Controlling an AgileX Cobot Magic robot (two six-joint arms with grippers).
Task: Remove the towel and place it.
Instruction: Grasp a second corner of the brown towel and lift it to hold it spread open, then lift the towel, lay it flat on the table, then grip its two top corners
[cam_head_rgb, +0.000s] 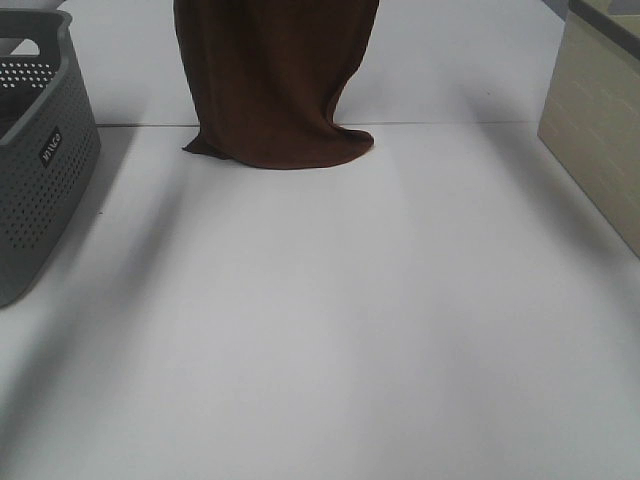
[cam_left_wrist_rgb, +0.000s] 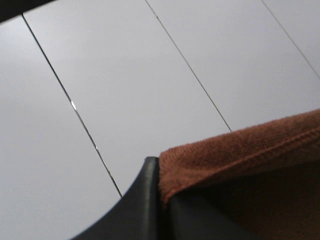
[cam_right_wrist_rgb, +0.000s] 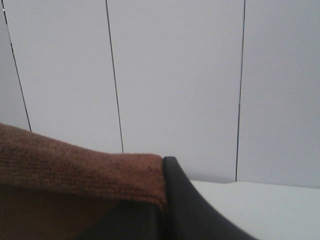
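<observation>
The dark brown towel (cam_head_rgb: 275, 85) hangs down from above the top edge of the exterior view, its lower end bunched on the white table at the far middle. Both grippers are out of that view. In the left wrist view my left gripper (cam_left_wrist_rgb: 161, 200) is shut on the towel's top edge (cam_left_wrist_rgb: 240, 150), with a black finger (cam_left_wrist_rgb: 140, 200) against the cloth. In the right wrist view my right gripper (cam_right_wrist_rgb: 162, 200) is shut on the towel's edge (cam_right_wrist_rgb: 75, 170), with a black finger (cam_right_wrist_rgb: 185, 205) beside it. The white tag does not show.
A grey perforated basket (cam_head_rgb: 45, 150) stands at the left edge of the table. A beige box (cam_head_rgb: 600, 130) stands at the right edge. A white panelled wall fills both wrist views behind the towel.
</observation>
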